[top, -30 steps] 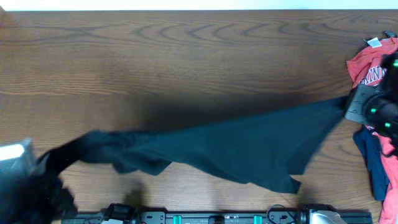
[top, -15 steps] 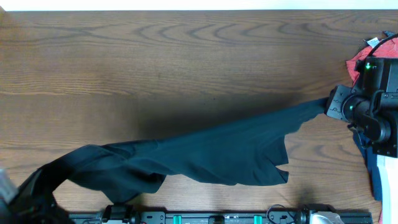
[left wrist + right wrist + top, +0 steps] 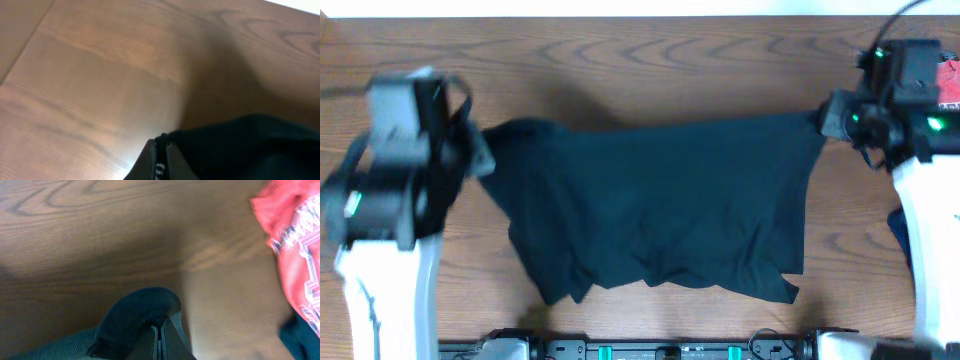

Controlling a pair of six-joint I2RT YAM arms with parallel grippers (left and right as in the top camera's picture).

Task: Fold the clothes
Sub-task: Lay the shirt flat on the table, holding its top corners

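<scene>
We are holding the plain black short-sleeved T-shirt [image 3: 660, 210] of soft, limp fabric spread over the middle of the brown wood-grain counter [image 3: 620, 60]. Its long axis is running left to right between the two arms. The left fingers [image 3: 480, 152] are pinching the far left corner and the right fingers [image 3: 823, 118] are pinching the far right corner. Both wrist views are showing black cloth clamped at the closed tips. From each grip the cloth is running inward and toward the robot's side. Neither arm is nearer, since each is standing at its own end. The far edge is looking taut and nearly straight, while the near hem is lying rumpled and uneven. We are judging that the coming move needs both arms travelling together. A red T-shirt with white lettering [image 3: 292, 250] and a navy blue garment [image 3: 900, 228] are lying beyond the right arm.
</scene>
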